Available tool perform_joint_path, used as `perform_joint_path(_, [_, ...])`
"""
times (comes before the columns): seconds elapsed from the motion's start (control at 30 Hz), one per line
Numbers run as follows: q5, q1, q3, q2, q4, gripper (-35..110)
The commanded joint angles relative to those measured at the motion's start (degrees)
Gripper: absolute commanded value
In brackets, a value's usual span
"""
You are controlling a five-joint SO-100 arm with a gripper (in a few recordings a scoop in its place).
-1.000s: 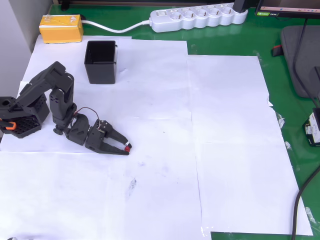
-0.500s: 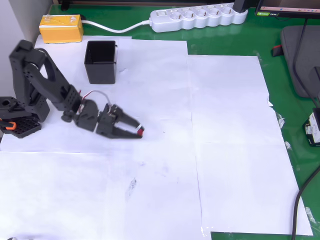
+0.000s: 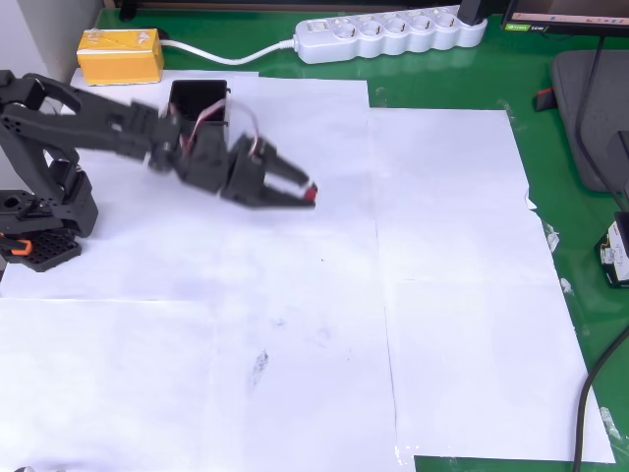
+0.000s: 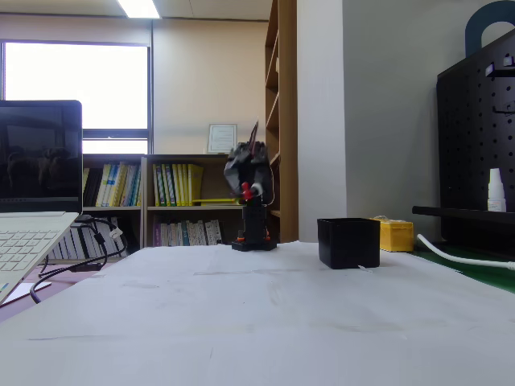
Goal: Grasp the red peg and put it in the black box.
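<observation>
Now lifted: peg carried up beside the black box

Clenched on the red peg (image 3: 310,194), the gripper (image 3: 303,190) has risen off the paper and swung toward the black box (image 3: 199,102) since a second ago, when it lay low, well below the box in the overhead view. Its tips now sit right of the box, the arm's body overlapping the box's lower part. In the fixed view the gripper (image 4: 246,190) hangs high, left of the box (image 4: 348,242), the peg (image 4: 245,190) a red spot in it. One peg, one black box, one yellow box (image 3: 121,55) just left of and above the black one.
</observation>
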Motion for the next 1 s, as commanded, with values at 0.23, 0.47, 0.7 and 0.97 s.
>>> perform_joint_path(0.23, [9.4, -7.91, 31.2, 1.14, 50.1, 0])
perform_joint_path(0.47, [19.34, -15.21, 38.06, 7.12, 64.25, 0])
perform_joint_path(0.7, [26.19, -21.18, 38.14, 10.11, 68.82, 0])
perform_joint_path(0.97, [31.46, -28.21, 37.0, 10.81, 69.17, 0])
